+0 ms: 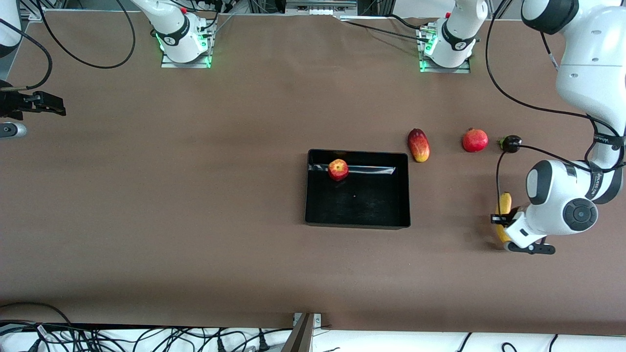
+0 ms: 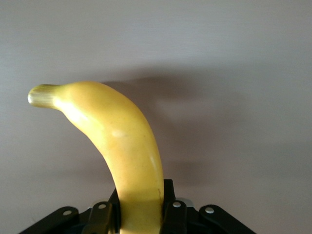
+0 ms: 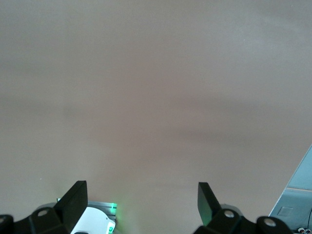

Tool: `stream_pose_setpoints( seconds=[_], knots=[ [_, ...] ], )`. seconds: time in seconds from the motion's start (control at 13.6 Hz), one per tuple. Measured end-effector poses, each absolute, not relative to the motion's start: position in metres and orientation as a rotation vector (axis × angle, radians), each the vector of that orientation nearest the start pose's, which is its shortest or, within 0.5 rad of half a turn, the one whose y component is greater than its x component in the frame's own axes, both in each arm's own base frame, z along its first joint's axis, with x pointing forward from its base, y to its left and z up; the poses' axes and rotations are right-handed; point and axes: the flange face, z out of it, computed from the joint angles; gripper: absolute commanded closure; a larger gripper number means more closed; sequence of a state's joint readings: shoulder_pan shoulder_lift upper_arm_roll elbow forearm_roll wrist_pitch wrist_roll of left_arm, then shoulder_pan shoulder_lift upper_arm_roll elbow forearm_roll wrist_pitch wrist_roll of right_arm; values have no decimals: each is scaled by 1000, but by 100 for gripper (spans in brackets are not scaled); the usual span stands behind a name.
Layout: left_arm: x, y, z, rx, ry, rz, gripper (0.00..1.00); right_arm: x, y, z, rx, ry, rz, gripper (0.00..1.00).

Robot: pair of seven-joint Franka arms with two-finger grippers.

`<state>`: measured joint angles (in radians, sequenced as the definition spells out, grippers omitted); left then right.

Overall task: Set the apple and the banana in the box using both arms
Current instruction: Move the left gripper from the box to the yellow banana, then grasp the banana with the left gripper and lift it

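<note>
Yellow banana [image 2: 124, 146]; red-yellow apple [image 1: 338, 169]; black box [image 1: 357, 222].

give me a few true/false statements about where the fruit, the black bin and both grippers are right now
1. The small red apple with yellow streaks lies inside the black rectangular open-topped plastic box. True.
2. The left gripper is shut on the long curved yellow banana. True.
3. The banana already lies in the box. False: it is outside the box, toward the left arm's end of the table.
4. The right gripper holds the elongated red-yellow mango. False: it is open and empty over bare table at the right arm's end; the mango lies on the table just outside the box's corner.
5. The round red pomegranate sits in the box beside the apple. False: it is on the table, beside the mango.
</note>
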<state>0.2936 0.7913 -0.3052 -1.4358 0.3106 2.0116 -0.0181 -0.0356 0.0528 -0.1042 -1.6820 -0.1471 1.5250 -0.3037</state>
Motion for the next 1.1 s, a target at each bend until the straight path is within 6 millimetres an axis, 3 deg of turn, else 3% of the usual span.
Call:
stream_pose_setpoints(
  seconds=[0.22,0.37,0.66,0.88,1.1],
  knots=[
    [695,-29,286,-3101,164,329,100,560,-92,550,-3199,-260,333,0],
    [688,-86,309,-3142,91,329,100,573,-100,557,-3184,-156,279,0],
    [669,-183,323,-3177,-55,342,100,577,-123,556,-3190,90,267,0],
    [646,-252,335,-3190,-91,352,100,578,-124,560,-3164,109,241,0],
    [622,-305,335,-3228,-75,427,100,579,-119,563,-3138,104,218,0]
  ],
)
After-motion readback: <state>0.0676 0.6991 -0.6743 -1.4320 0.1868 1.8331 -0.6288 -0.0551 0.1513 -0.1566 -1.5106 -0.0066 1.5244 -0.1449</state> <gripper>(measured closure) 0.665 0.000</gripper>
